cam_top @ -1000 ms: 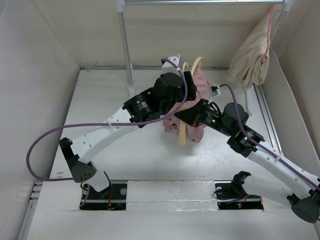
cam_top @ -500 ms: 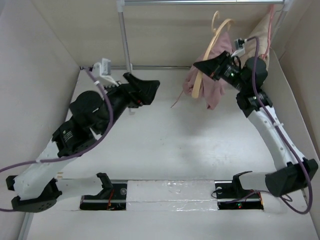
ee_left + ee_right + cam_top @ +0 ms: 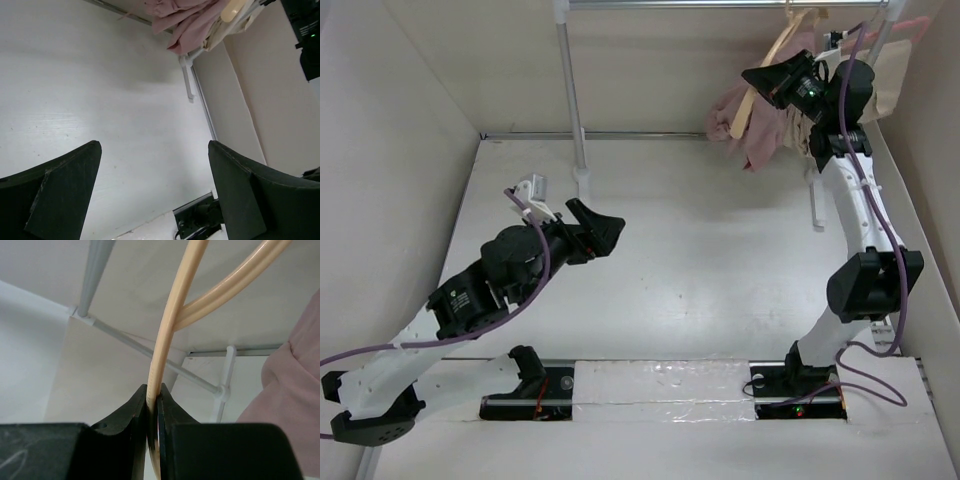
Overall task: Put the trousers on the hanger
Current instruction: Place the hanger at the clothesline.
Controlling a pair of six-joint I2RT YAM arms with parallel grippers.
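Top external — right hand (image 3: 752, 76) clamped on the hanger (image 3: 168, 330), by the rail (image 3: 720, 4) | trousers (image 3: 758, 138) draped over it | left hand (image 3: 605, 228) wide, empty — above the counter (image 3: 720, 270)

Three cameras: one overhead, two on the wrists.
The top view looks down from behind the bases over the whole table (image 3: 700, 280). The left wrist view faces the distant trousers (image 3: 187, 22), also seen from above. The right wrist view sits close against the hanger (image 3: 172, 315).
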